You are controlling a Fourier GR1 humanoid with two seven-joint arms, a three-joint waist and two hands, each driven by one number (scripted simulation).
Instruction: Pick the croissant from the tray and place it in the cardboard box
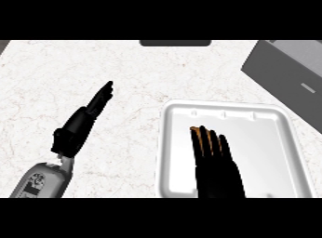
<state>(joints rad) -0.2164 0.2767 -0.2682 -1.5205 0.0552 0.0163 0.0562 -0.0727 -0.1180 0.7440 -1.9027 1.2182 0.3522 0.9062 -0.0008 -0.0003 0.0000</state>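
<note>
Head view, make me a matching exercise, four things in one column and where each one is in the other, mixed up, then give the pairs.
Things:
1. croissant
2. tray
3. cardboard box
4. left robot hand

Places:
A. upper right of the counter
B. over bare counter, left of the tray, fingers straight
C. on the tray, mostly hidden under the right robot hand
D. lower right of the counter, white

Pairs: 1-C, 2-D, 3-A, 4-B
</note>
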